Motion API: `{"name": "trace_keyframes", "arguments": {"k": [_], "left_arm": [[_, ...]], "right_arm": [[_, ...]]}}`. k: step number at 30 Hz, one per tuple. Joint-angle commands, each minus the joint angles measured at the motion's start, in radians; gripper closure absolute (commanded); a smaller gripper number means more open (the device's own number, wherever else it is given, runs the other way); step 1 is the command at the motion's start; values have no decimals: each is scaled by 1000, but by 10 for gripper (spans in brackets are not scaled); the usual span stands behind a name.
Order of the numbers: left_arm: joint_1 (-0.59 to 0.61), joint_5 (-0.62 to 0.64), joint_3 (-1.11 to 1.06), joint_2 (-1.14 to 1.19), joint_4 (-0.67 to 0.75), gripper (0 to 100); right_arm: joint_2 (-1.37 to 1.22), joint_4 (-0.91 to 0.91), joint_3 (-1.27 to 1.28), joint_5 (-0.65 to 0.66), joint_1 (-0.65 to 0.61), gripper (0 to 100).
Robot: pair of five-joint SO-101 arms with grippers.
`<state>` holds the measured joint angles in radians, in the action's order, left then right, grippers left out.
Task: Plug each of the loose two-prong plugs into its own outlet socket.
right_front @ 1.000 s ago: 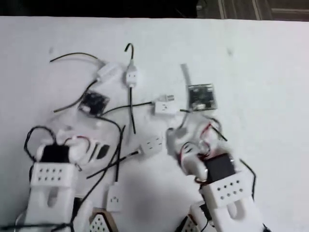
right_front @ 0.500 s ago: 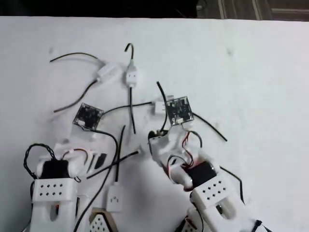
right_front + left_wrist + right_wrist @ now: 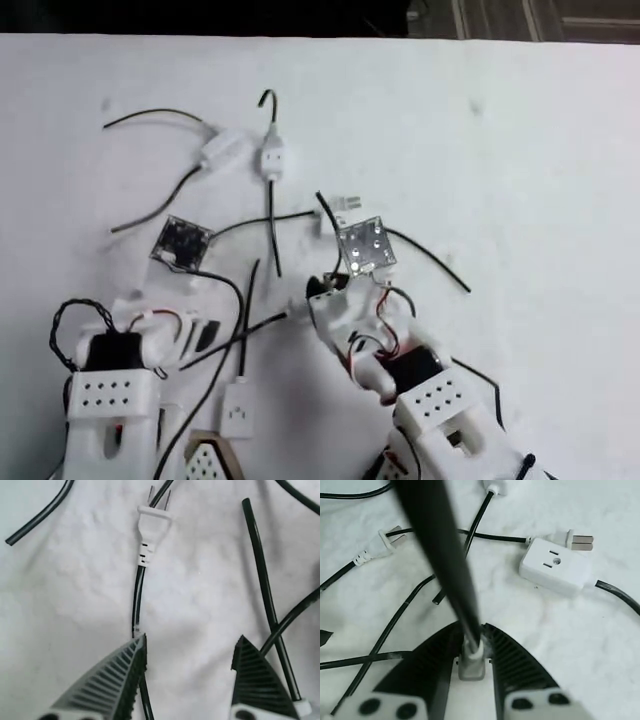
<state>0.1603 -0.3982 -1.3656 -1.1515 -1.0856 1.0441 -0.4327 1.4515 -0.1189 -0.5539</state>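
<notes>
On wrinkled white cloth (image 3: 65, 605), the right gripper (image 3: 470, 647) is clamped on a moulded white plug (image 3: 470, 669), whose glossy black cord rises steeply. The left gripper (image 3: 190, 650) stands with its ribbed fingers apart, and a flat two-prong plug (image 3: 152, 525) lies just beyond them. Farther off rests a blocky socket (image 3: 555, 569).

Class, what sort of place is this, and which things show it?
Likely a robotics workbench: a white table, the left gripper and right gripper, plus a loose two-prong plug and an outlet socket.

Bright, diffuse light across the white table (image 3: 540, 150), only faint soft shadows beside the cables (image 3: 136, 600).
</notes>
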Motion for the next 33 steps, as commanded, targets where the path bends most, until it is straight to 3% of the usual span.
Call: {"name": "trace_keyframes", "arguments": {"k": [1, 18, 27, 33], "left_arm": [[5, -2, 6, -15, 15, 717], [5, -2, 5, -15, 15, 717], [7, -2, 3, -15, 15, 717], [7, -2, 3, -15, 15, 717]], "right_arm": [[-5, 24, -6, 28, 44, 982], [-15, 114, 38, 40, 54, 982], [-251, 277, 25, 40, 58, 982], [-278, 277, 5, 40, 59, 982]]}}
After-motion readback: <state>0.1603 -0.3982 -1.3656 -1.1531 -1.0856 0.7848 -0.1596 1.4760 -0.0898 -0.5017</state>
